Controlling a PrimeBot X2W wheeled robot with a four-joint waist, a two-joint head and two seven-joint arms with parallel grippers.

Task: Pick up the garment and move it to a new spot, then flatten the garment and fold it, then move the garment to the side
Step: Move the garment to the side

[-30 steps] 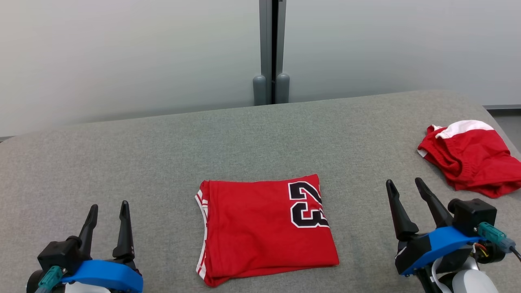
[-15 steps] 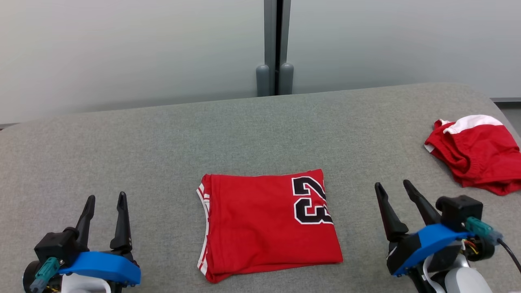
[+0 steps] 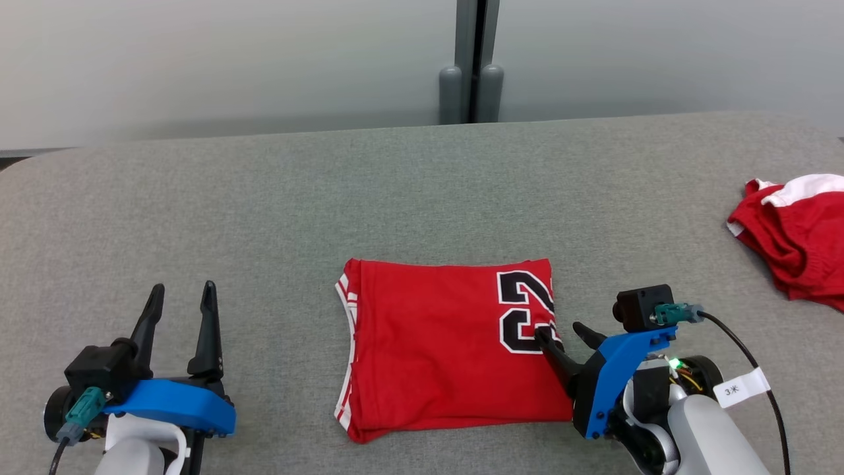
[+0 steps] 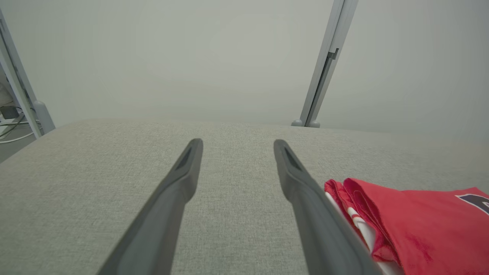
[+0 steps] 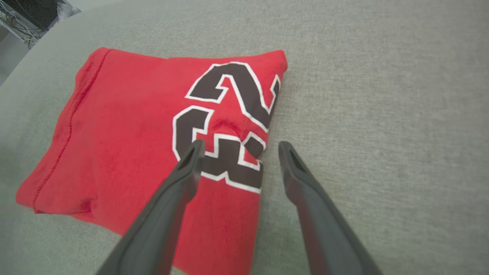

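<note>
The garment (image 3: 435, 343), red with a black 23, lies folded in a rough square at the middle of the grey table. My right gripper (image 3: 560, 332) is open at its right edge, near the number. In the right wrist view the right gripper (image 5: 241, 147) straddles that edge: one finger is over the garment (image 5: 126, 130), the other over bare cloth. Left of the garment, well apart from it, my left gripper (image 3: 183, 290) stands open and empty. The left wrist view shows the left gripper (image 4: 237, 144) over bare table, with the garment (image 4: 420, 221) at the lower right.
A second red and white garment (image 3: 801, 244) lies crumpled at the table's right edge. The padded grey table (image 3: 264, 191) runs back to a pale wall with a grey post (image 3: 471, 59). Bare table lies left of and behind the folded garment.
My right gripper has swung left and down to the garment's right edge, still open. The head camera has shifted. The left gripper has barely moved.
</note>
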